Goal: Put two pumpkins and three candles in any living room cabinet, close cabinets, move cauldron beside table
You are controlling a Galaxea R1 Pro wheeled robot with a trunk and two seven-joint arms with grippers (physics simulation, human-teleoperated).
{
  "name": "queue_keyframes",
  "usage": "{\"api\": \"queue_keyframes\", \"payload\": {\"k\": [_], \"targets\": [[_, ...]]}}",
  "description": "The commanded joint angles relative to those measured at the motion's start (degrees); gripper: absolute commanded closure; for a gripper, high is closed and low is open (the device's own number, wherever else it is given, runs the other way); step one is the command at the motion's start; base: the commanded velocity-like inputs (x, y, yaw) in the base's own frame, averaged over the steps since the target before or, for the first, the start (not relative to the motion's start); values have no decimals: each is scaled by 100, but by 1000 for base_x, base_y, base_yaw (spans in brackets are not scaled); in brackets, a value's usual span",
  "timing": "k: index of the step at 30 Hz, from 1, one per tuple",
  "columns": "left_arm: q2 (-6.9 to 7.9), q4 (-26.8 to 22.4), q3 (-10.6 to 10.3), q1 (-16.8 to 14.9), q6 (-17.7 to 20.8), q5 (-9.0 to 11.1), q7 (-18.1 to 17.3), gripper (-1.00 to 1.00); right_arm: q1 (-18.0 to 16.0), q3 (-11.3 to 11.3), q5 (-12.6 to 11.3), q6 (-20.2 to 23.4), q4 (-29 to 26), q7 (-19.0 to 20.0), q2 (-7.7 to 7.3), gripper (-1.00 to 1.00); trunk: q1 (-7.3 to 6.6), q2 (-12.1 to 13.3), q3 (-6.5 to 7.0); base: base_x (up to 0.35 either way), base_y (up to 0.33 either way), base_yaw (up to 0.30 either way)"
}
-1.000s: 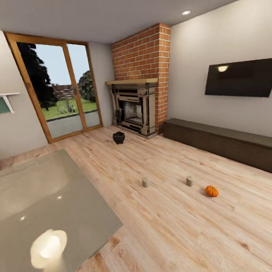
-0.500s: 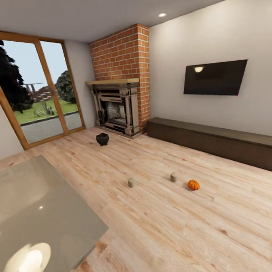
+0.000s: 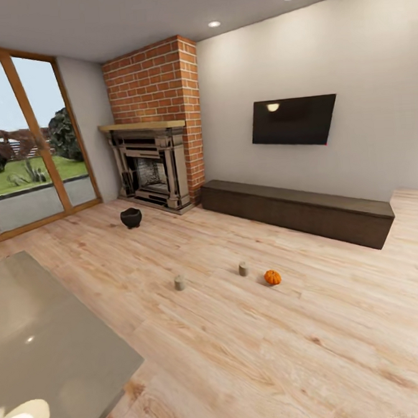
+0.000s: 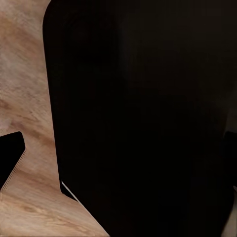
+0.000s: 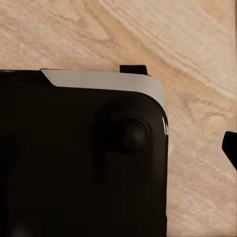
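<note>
Pumpkin (image 3: 272, 277) and candles (image 3: 179, 283) on wood floor (image 3: 256, 355) — cabinet (image 3: 296, 212) closed.

The robot's body (image 5: 79, 163) was a glossy black shell with rounded corners, it had a thin pale grey edge strip and one round bulge, and a small black tab (image 5: 132, 68) stood above it.

Both wrist cameras face dark robot bodywork (image 4: 138, 113) at close range; hands' state unreadable.
</note>
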Motion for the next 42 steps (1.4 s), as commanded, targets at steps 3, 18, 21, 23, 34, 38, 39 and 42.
{"api": "queue_keyframes", "payload": {"k": [3,18,21,23,34,38,39,42], "targets": [[0,0,0,0,0,0,1,-100,0,0,0,0,0,0,0,-100,0,0,-9,0,0,-280],[0,0,0,0,0,0,-1,-100,0,5,8,8,-9,0,-10,-100,0,0,-46,0,0,-207],[0,0,0,0,0,0,1,-100,0,1,9,4,-11,0,-15,-100,0,0,-65,0,0,-100],[0,0,0,0,0,1,2,-100,0,0,9,2,-10,0,-16,-100,0,0,-79,0,0,-120],[0,0,0,0,0,0,2,-100,0,0,0,0,-10,0,-18,-100,0,0,-161,0,0,-138],[0,1,0,0,0,0,1,-100,0,0,0,0,-10,0,-18,-100,0,0,-191,0,0,-164],[0,0,0,0,0,0,2,-100,0,0,0,0,-9,0,-18,-100,0,0,-198,0,0,-181],[0,0,0,0,0,0,1,-100,0,0,0,0,-10,0,-18,-100,0,0,-219,0,0,-198]]}}
